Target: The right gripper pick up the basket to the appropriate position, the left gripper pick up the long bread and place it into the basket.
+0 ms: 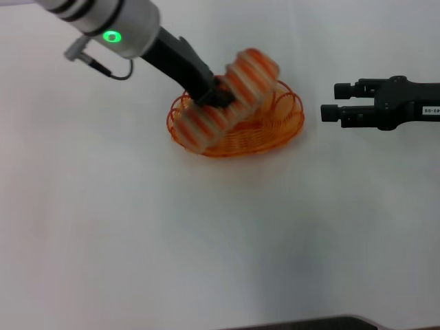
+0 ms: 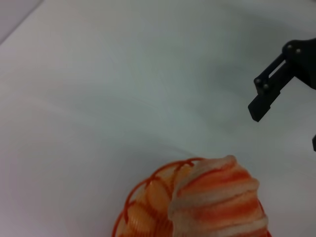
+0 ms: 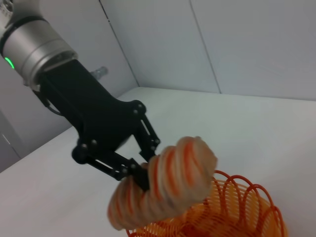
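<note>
The orange wire basket point(image 1: 275, 127) stands on the white table at centre. My left gripper point(image 1: 221, 96) is shut on the long bread point(image 1: 230, 100), a striped orange and cream loaf held tilted just above the basket, one end up to the right. The bread is blurred. In the right wrist view the left gripper point(image 3: 143, 170) clamps the bread point(image 3: 168, 190) over the basket point(image 3: 247, 212). The left wrist view shows the bread's end point(image 2: 222, 197) and the basket rim point(image 2: 143, 190). My right gripper point(image 1: 330, 103) is open and empty, a little to the right of the basket.
The white table point(image 1: 206, 240) spreads out around the basket. A dark edge shows at the front point(image 1: 309, 323). A white wall rises behind the table in the right wrist view point(image 3: 247, 44).
</note>
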### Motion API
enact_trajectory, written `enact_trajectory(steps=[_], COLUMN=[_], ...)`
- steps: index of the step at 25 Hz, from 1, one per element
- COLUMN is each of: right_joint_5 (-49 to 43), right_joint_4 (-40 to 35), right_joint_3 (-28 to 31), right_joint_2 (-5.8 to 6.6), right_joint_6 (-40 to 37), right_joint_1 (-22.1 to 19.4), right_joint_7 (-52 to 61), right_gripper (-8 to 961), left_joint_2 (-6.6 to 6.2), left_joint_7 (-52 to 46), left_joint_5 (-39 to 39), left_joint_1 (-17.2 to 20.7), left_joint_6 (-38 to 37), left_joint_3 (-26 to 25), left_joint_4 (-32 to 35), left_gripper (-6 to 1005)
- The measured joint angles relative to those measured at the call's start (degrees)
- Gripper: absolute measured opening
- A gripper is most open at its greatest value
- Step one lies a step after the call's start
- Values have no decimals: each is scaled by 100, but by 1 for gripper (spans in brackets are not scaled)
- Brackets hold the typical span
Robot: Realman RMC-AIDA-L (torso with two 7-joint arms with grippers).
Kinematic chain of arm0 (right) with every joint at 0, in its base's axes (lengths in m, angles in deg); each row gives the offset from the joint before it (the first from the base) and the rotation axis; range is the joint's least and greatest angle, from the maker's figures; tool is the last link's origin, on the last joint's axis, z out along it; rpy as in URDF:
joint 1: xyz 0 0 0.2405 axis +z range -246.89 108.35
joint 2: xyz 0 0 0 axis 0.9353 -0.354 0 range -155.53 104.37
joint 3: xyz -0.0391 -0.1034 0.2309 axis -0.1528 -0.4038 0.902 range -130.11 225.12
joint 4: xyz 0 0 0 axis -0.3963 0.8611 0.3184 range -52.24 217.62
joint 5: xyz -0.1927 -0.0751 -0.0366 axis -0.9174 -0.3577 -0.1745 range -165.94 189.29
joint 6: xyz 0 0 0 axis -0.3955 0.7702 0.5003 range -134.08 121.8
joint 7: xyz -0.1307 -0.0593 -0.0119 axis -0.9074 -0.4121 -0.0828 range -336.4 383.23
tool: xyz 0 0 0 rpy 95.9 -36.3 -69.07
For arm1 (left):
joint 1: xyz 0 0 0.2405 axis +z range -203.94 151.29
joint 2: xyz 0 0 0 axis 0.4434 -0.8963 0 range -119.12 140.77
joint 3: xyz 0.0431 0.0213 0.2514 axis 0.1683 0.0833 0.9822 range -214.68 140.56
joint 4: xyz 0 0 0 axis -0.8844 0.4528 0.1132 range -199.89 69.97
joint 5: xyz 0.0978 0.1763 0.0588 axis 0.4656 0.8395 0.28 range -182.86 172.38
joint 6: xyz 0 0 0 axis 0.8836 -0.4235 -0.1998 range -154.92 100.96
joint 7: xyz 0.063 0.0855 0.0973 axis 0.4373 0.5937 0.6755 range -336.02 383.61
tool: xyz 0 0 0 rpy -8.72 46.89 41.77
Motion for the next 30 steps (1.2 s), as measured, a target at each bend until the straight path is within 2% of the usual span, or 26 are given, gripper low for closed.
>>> enact_trajectory(steps=[3,8,13,17,19,24,30], right_joint_5=[0,0,0,-1,-1,-2,-1], right_joint_4=[28,69,70,71,71,71,70], right_joint_3=[-2,-6,-8,-8,-9,-51,-1], right_joint_2=[-14,-27,-36,-36,-36,-7,23], right_joint_6=[-11,-28,-30,-31,-31,-31,-47], right_joint_1=[-1,-3,0,30,47,65,46], right_joint_7=[0,-3,-5,-7,-8,5,9], right_gripper=[748,748,747,747,747,747,747], left_joint_2=[32,54,50,38,43,31,-22], left_joint_7=[49,68,92,98,105,425,1281], left_joint_5=[0,-41,-40,-60,-99,-786,-1632], left_joint_1=[-145,-221,-207,-71,68,648,1746], left_joint_6=[278,633,643,617,626,550,69], left_joint_3=[160,296,320,252,117,-442,-1492], left_joint_4=[-166,-309,-319,-268,-222,-94,-94], left_gripper=[235,240,488,628,698,738,786])
